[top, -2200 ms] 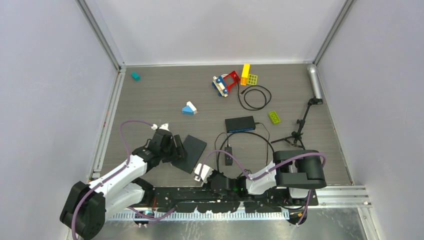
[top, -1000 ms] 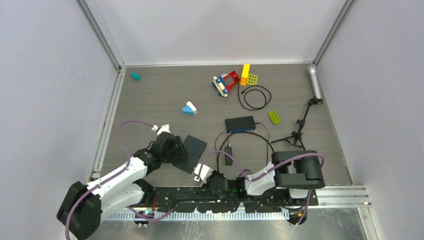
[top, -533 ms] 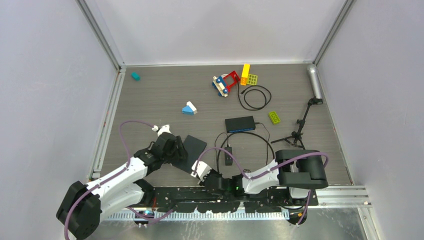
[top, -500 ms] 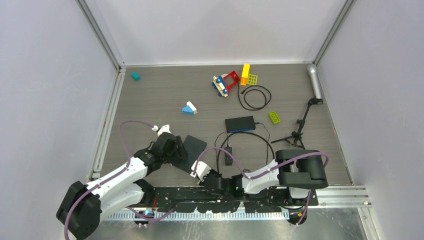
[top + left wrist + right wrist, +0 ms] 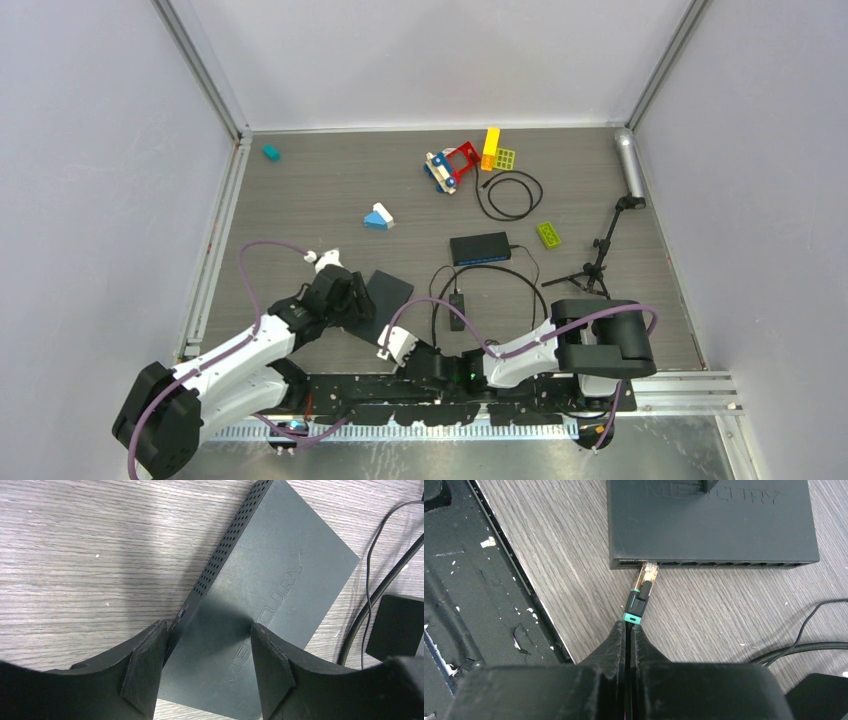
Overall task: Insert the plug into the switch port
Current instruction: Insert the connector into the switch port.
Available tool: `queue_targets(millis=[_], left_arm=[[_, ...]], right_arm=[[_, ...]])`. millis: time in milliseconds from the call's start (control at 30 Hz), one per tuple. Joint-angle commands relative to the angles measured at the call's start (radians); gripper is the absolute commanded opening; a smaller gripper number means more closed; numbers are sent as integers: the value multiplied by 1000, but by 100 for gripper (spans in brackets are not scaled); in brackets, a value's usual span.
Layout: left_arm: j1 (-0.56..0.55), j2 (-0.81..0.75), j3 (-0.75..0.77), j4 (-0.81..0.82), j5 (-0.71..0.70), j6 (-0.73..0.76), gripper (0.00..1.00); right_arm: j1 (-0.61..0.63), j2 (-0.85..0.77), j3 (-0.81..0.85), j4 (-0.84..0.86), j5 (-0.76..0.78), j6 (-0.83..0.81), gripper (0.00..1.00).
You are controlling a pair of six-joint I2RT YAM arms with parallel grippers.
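Observation:
The dark flat switch [image 5: 388,297] lies at the near left; its port row [image 5: 724,563] faces my right wrist camera. My left gripper [image 5: 209,675] is open astride the switch's [image 5: 280,595] near corner, the left finger [image 5: 145,672] against its vented side and the right finger [image 5: 272,672] over its top. My right gripper [image 5: 627,627] is shut on the black cable just behind the plug [image 5: 645,582], a clear connector with a teal boot. The plug's tip touches the leftmost port, slightly tilted. In the top view the right gripper [image 5: 392,345] sits just below the switch.
A black adapter block [image 5: 456,310] with looping cables lies right of the switch. A second dark box [image 5: 480,247] sits behind it. Toy bricks [image 5: 460,160], a cable coil [image 5: 510,193] and a small tripod [image 5: 600,255] stand farther back. The black base rail [image 5: 454,605] runs left of the plug.
My right gripper has moved only slightly, with the plug at the switch's port face. My left gripper has stayed at the switch with only a slight shift.

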Motion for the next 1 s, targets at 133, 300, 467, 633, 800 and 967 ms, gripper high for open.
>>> queue_targets(millis=[133,300,467,633,800,967], left_arm=[[-40,29,-17,-91,125,-35,61],[-40,27,-17,-92,121,-35,61],[-40,32,-15,-90,120,-35,61],[-40,37,-13,-91,121,-34,61],[-41,39,-13,-90,120,-33,61],[-41,44,-10,-89,123,-31,61]], right_arm=[[7,-50,42,116,-94,-35,0],[7,-64,18,103,-94,-29,1],[8,-71,-2,96,-74,-29,1],[6,-73,-18,94,-38,-46,0],[-13,-82,-41,103,-44,-86,1],[-43,-85,-46,111,-73,-131,1]])
